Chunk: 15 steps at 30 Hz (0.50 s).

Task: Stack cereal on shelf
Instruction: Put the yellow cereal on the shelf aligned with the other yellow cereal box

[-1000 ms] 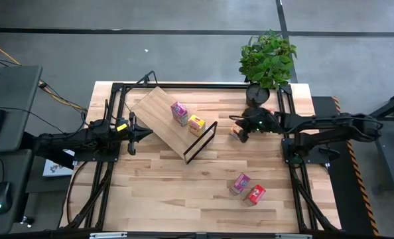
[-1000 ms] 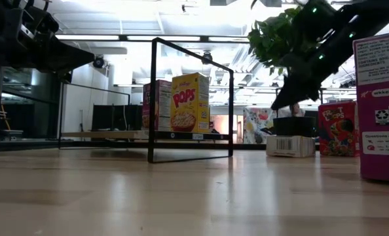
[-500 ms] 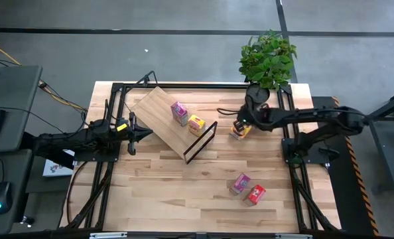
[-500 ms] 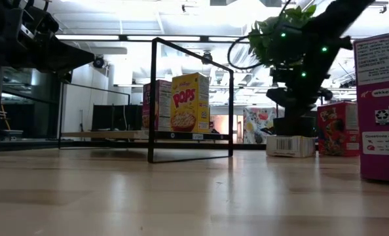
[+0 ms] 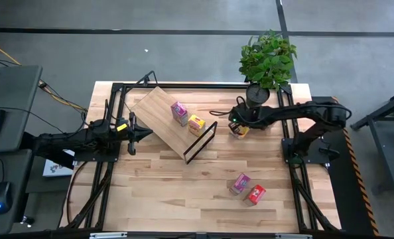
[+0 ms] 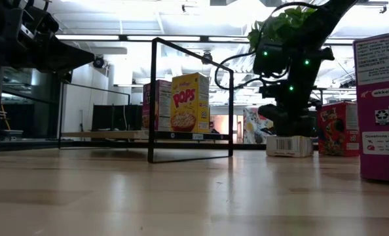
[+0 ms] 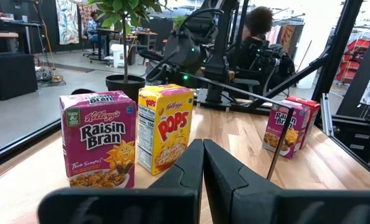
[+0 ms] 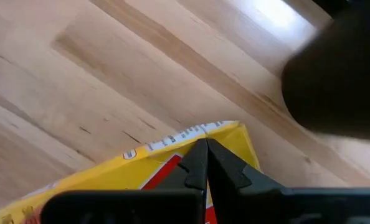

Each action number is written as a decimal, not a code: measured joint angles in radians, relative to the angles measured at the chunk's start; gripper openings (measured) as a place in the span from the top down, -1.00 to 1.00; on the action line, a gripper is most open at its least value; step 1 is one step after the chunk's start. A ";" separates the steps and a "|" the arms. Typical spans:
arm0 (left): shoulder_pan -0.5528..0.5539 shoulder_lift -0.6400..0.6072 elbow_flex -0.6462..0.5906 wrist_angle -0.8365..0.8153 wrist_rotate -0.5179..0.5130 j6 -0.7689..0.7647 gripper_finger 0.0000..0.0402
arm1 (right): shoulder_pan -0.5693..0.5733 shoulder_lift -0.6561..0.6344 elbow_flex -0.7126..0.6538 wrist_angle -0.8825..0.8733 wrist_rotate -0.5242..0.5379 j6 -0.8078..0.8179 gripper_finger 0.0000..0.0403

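Note:
The shelf [image 5: 167, 119] lies slantwise at the table's far left, its black wire frame [image 5: 200, 141] at the right end. A pink-purple box [image 5: 179, 113] and a yellow box [image 5: 196, 124] stand upright on it. Another yellow box [image 5: 241, 131] lies flat on the table, right of the frame. My right gripper [image 8: 205, 149] is shut and points down just over this box's end. A pink-purple box [image 5: 240, 183] and a red box [image 5: 255, 194] stand near the front right. Another red box [image 6: 337, 128] stands farther back. My left gripper [image 5: 136, 132] is shut and empty, left of the shelf. My right gripper's shut fingertips stand over the top face of the flat yellow box, near its end edge [image 8: 191, 134], coming from above. I cannot tell whether they touch it. The box lies flat on the table.
A potted green plant [image 5: 266, 63] stands at the far right, close behind my right arm. Black frame rails [image 5: 117, 106] run along the table's left, far and right sides. Bare tabletop [image 5: 170, 192] spreads across the near left and middle.
My right gripper has tipped from a slant to pointing down and has come lower over the flat yellow box, its wrist swinging toward the table's left edge. The box has stayed where it was.

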 joint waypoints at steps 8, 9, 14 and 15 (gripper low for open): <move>0.000 0.000 0.000 0.000 0.000 0.000 0.98 | 0.001 0.001 0.005 0.203 -0.236 -0.332 1.00; 0.000 0.000 0.000 0.000 0.000 0.000 0.98 | 0.001 0.000 0.005 0.209 -0.278 -0.373 1.00; 0.000 0.000 0.000 0.000 0.000 0.000 0.98 | 0.003 0.000 0.005 0.169 -0.421 -0.532 1.00; 0.000 0.000 0.000 0.000 0.000 0.000 0.98 | 0.005 -0.003 0.005 0.160 -0.442 -0.555 1.00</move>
